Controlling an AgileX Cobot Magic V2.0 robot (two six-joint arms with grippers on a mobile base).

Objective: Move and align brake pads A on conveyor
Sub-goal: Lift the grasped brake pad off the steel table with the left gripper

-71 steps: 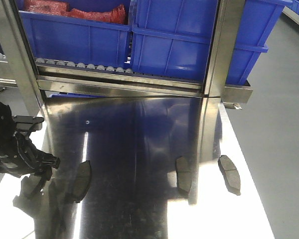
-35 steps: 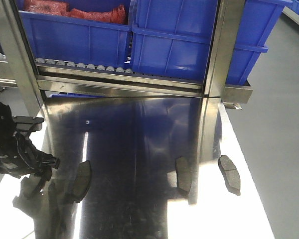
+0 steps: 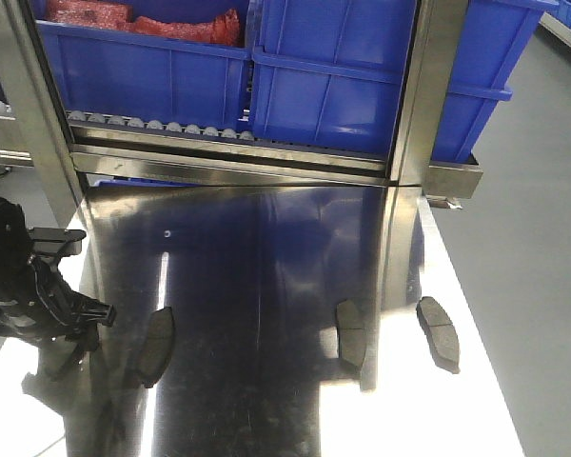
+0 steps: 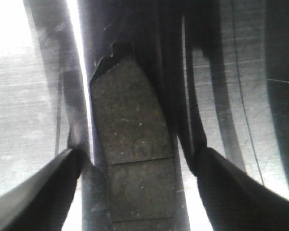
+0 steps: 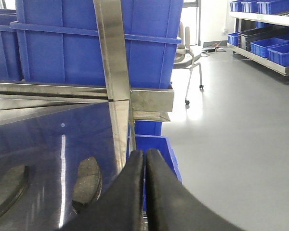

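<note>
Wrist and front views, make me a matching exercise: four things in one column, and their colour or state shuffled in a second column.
Things:
1. left gripper
2. right gripper
3. bins
4. table

Colour or state:
a. blue
b. fingers apart, astride a brake pad
c. shiny steel
d. fingers pressed together, nothing between them

Pairs: 1-b, 2-d, 3-a, 4-c.

No legible text, apparently, anywhere

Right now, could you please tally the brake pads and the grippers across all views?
Brake pads: 4, one of them between the fingers of the left gripper.
Grippers: 2, the left gripper and the right gripper.
Total: 6.
</note>
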